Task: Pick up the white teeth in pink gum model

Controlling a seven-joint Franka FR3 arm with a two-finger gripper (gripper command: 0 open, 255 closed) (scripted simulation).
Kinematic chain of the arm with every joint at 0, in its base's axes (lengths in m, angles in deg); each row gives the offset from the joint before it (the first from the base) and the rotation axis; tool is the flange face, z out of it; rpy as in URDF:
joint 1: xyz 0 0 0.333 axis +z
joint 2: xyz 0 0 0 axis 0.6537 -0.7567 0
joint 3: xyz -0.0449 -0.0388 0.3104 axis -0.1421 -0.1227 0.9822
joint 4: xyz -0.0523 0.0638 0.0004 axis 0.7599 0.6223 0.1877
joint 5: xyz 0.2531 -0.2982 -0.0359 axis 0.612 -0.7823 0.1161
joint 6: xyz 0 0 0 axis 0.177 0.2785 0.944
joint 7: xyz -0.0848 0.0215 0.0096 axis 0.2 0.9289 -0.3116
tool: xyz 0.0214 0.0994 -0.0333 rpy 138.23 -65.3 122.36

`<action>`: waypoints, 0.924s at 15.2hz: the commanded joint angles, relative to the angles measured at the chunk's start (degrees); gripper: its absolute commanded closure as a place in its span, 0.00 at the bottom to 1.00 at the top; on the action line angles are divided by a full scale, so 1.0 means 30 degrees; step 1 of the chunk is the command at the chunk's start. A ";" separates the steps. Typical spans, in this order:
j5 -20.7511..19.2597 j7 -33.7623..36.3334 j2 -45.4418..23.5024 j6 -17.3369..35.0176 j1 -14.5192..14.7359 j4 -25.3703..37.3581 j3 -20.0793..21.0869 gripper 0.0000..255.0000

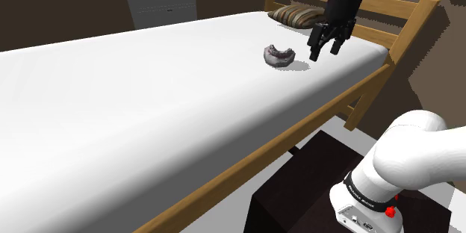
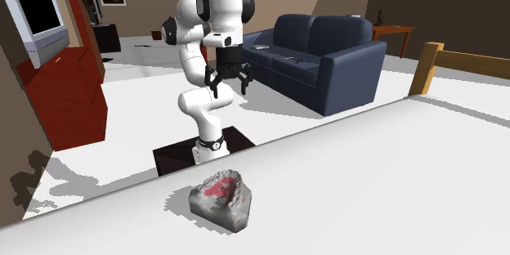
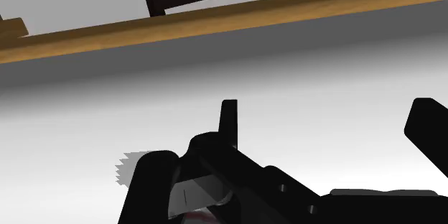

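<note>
Claw spread, empty, above the bed; model at its 9 o'clock in the shoulder view. Centre over it first, then lower, probably straddling the arch.

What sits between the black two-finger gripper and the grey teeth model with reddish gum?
Nothing: the shoulder view shows bare white mattress between the open black two-finger gripper and the grey teeth model with reddish gum.

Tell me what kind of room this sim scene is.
Likely a bedroom in a house, open to a living area: a wood-framed bed with a white mattress, a white dresser behind it, and a dark blue sofa off to the bed's side.
</note>
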 commanded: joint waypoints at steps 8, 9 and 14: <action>-0.1862 0.0775 -0.5069 0.2718 -0.0649 0.2039 0.0591 0.00; -0.2154 0.0922 -0.5807 0.3014 -0.0752 0.2429 0.0670 0.00; -0.3721 0.1751 -0.9517 0.4102 -0.1257 0.4752 0.1026 0.00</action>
